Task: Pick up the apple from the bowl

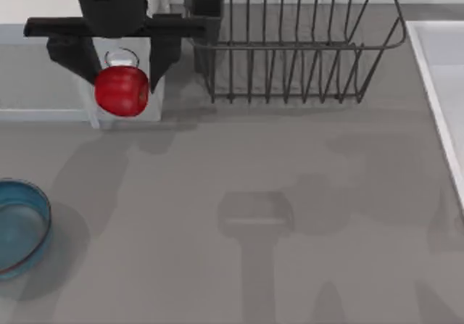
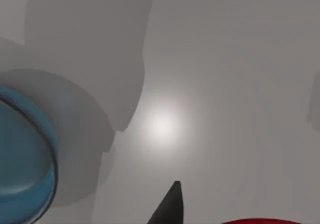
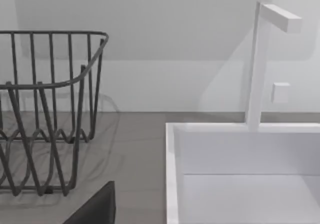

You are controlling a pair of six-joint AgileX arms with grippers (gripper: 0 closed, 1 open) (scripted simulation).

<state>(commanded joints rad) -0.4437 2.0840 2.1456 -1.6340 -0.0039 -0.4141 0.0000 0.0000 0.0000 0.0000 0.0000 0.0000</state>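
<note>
The red apple [image 1: 121, 90] hangs high over the back left of the table, with my left gripper [image 1: 119, 77] shut on it, one dark finger on each side. A sliver of the apple [image 2: 265, 221] and a dark fingertip [image 2: 170, 206] show in the left wrist view. The blue bowl [image 1: 40, 208] sits on the table at the left edge, well in front of the apple, with nothing in the part of it I can see. In the left wrist view the bowl [image 2: 35, 134] lies far below. A dark part of my right gripper [image 3: 97, 209] faces the rack and sink.
A dark wire dish rack [image 1: 290, 41] stands at the back middle, just right of the left gripper. A white sink basin [image 1: 442, 85] runs along the right edge, with a white faucet [image 3: 260, 63] behind it. A white appliance stands at the back left.
</note>
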